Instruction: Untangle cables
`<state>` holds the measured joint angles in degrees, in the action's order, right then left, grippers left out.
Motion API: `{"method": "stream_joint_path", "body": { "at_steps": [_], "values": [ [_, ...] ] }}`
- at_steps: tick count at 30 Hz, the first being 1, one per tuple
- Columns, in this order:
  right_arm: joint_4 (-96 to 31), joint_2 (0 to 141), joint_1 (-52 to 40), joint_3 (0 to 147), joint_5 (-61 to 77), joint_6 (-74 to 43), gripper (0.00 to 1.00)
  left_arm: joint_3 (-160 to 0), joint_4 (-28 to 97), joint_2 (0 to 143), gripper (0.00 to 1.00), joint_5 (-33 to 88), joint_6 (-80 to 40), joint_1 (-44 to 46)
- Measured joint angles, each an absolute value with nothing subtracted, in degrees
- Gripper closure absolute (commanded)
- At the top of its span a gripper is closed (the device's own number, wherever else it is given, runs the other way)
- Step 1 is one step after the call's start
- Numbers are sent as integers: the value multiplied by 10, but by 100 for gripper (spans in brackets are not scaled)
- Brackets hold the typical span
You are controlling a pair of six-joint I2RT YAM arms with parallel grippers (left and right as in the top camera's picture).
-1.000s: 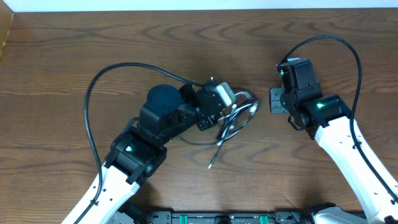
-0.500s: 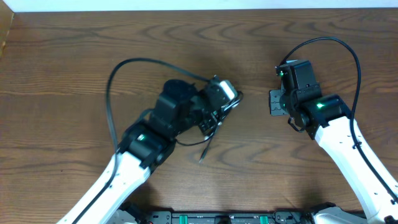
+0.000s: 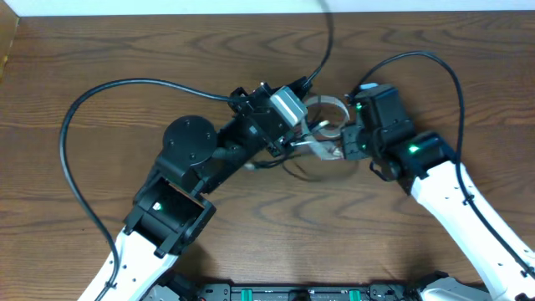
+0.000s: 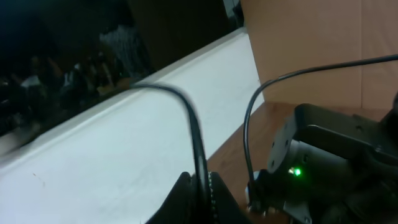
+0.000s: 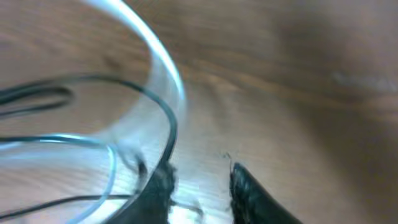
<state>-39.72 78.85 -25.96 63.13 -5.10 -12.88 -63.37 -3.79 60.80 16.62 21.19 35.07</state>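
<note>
The cables [image 3: 322,125] lie tangled mid-table: whitish loops [image 3: 328,104] and thin black cords. One black cable [image 3: 324,42] rises from the tangle and leaves the top of the overhead view. My left gripper [image 3: 299,90] is tilted up and shut on it; in the left wrist view the black cable [image 4: 193,118] stands pinched in my left gripper [image 4: 200,177]. My right gripper [image 3: 344,142] is at the tangle's right edge. In the blurred right wrist view my right gripper [image 5: 199,171] is open over the wood, a black cord [image 5: 168,118] passing its left finger beside a whitish loop [image 5: 165,59].
The left arm's thick black lead [image 3: 92,100] arcs wide over the table's left half. The right arm's lead [image 3: 443,71] loops above its wrist. A white wall strip [image 3: 167,7] runs along the table's far edge.
The left arm swung and tilted up, pulling the black cable high. The right arm moved left to the tangle and its jaws came apart.
</note>
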Motion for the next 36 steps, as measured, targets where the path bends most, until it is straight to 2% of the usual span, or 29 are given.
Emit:
{"method": "stream_joint_path", "body": {
  "at_steps": [1,3,4,8,15,21,29,36],
  "values": [
    [-394,788,-267,631,-53,-130,43,-634,-36,611,93,166,212,351],
    [-391,788,-278,631,-53,-129,39,-634,-31,618,93,166,212,351],
    [-390,788,-283,631,-53,-130,33,-634,-30,620,93,166,212,350],
    [-376,788,-292,631,-53,-130,25,-634,-30,621,93,166,212,350],
    [-331,788,-319,631,-27,-129,21,-633,-74,621,93,167,212,342],
    [-325,788,-332,631,-19,-124,22,-633,-149,621,93,166,207,315],
    [-322,788,-332,631,-5,-123,24,-633,-176,621,93,167,197,312],
    [-298,788,-354,631,29,-121,9,-633,-182,621,93,166,192,312]
  ]
}}
